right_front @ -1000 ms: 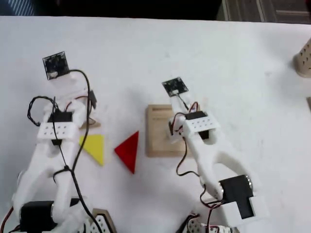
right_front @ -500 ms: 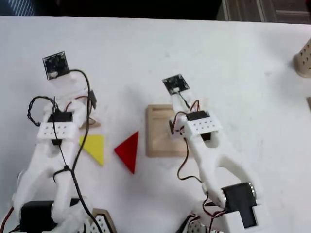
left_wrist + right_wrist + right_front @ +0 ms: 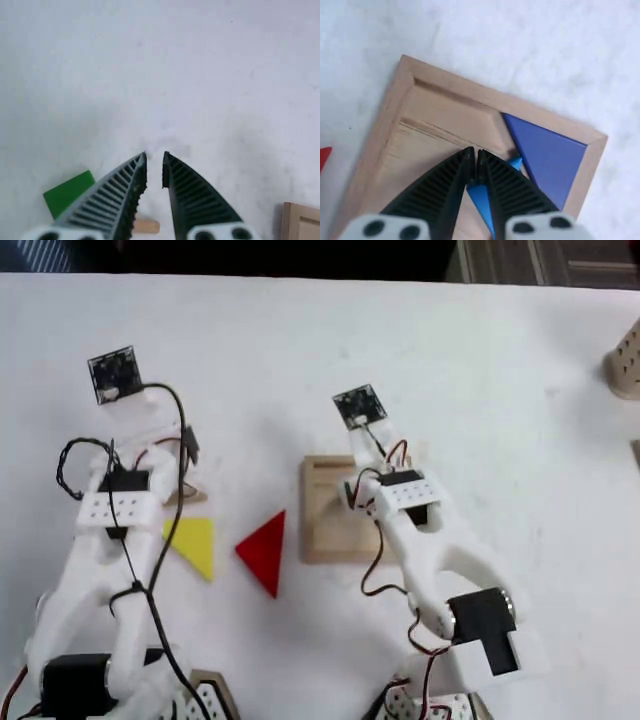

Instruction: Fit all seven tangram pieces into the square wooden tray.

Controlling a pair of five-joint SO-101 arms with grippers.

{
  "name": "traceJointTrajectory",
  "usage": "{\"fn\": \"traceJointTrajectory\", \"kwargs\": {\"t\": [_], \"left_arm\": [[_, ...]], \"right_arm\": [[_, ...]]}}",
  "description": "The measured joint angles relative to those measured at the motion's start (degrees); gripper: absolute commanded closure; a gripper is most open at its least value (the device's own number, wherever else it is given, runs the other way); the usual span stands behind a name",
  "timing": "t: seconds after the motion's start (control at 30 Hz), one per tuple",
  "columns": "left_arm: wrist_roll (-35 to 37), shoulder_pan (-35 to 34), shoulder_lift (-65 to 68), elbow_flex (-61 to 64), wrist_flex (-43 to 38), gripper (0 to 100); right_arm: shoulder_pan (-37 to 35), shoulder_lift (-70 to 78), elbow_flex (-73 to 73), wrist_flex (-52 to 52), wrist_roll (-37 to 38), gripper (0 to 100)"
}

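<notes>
The white tabletop [image 3: 480,370] carries the square wooden tray [image 3: 315,530] near its middle; behind the far edge the room is dark. A red triangle [image 3: 265,550] lies beside the tray, and a dark blue triangle [image 3: 547,152] inside it. The right gripper [image 3: 473,151] hangs over the tray, fingers together. The left gripper [image 3: 154,159] is over bare tabletop, fingers slightly apart.

White table [image 3: 480,360], dark band [image 3: 300,255] beyond its far edge, tan perforated block [image 3: 626,365] at side
</notes>
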Motion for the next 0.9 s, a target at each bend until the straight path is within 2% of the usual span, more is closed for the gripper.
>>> {"fn": "traceJointTrajectory", "kwargs": {"t": [0.33, 0.63, 0.9], "left_arm": [[0.0, 0.0, 0.0, 0.0, 0.0, 93], [0.0, 0.0, 0.0, 0.0, 0.0, 93], [0.0, 0.0, 0.0, 0.0, 0.0, 93]], "right_arm": [[2.5, 0.0, -0.5, 0.2, 0.0, 98.1], [2.5, -0.2, -0.5, 4.3, 0.0, 98.1], [3.9, -6.6, -0.5, 5.8, 0.0, 98.1]]}}
